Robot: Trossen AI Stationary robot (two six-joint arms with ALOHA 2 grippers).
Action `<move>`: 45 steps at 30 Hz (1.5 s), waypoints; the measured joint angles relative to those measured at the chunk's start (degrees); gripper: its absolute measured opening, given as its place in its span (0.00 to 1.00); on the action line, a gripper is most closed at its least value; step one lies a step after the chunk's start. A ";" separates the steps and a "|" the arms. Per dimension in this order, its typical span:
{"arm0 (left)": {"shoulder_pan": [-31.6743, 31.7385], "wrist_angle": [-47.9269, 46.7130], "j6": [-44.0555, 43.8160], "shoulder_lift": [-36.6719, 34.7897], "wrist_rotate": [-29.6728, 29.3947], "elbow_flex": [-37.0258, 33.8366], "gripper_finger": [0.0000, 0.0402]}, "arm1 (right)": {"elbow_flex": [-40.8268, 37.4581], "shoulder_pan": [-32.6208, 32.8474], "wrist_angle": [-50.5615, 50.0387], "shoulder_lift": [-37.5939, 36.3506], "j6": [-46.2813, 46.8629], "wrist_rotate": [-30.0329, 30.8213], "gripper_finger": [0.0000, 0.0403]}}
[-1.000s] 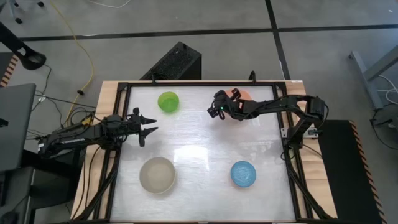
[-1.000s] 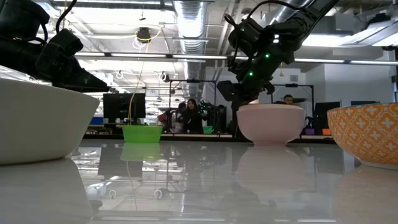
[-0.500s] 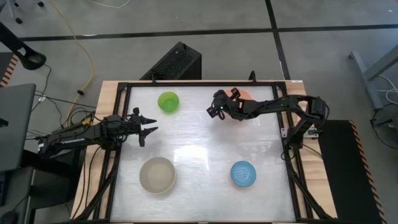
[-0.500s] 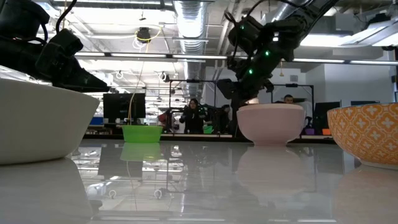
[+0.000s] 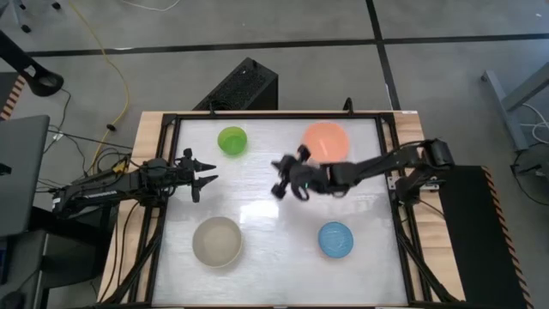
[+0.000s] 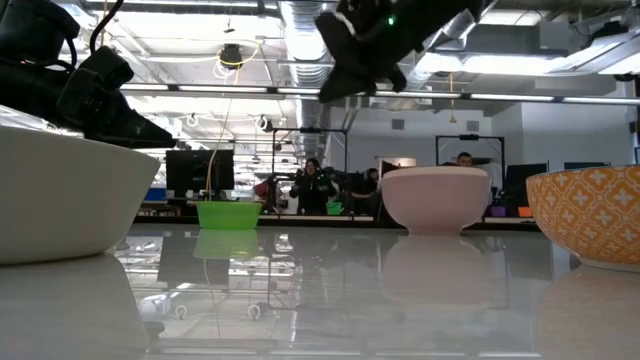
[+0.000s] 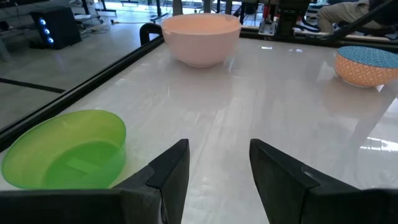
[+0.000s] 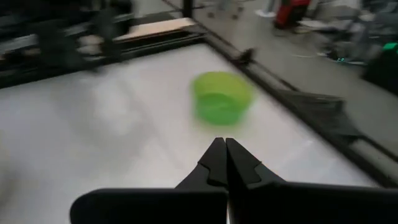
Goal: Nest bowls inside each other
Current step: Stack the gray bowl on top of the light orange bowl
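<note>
Your right end effector [image 5: 280,187] hangs above the middle of the white surface [image 5: 257,206] in the high view, fingers pinched together on nothing, and its wrist view points toward the small round bright green plastic bowl [image 5: 232,140] at the upper left of the surface. Your left end effector [image 5: 204,172] waits at the left edge, fingers spread apart and empty.

No bowl is nested yet, as far as these views show. The large round salmon-orange plastic bowl [image 5: 326,140] stands at upper centre-right; whether it already sits in another bowl cannot be told from above. The large round grey-beige plastic bowl [image 5: 216,241] is at lower left, and the smaller round blue plastic bowl [image 5: 335,239] at lower right. All stand well apart.

You appear to be between picks, with the right arm heading for a large bowl, probably the grey-beige one. Next, you need to spread the fingers before descending, then set them astride the rim: one finger inside the wall, one outside. Plain plastic may slide on this glossy surface, so come down squarely.
</note>
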 joint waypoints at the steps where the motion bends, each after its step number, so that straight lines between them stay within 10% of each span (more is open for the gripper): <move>1: 0.00 0.01 -0.01 0.00 -0.01 -0.01 0.39 | 0.45 1.57 0.88 1.11 0.58 0.02 0.01; 14: 0.00 0.01 -0.02 0.00 0.02 -0.02 0.39 | 28.87 11.00 -5.32 25.11 -0.14 -1.41 0.04; 25: 0.00 0.01 -0.02 0.00 0.00 0.00 0.39 | 53.55 9.98 -23.44 39.70 7.43 -13.55 0.37; 33: 0.00 0.01 -0.01 0.00 0.01 0.00 0.39 | 53.98 8.51 -27.25 41.66 14.05 -16.90 0.63; 45: 0.00 0.01 -0.02 0.00 0.00 -0.02 0.39 | 50.55 8.78 -26.97 41.65 19.24 -16.00 0.66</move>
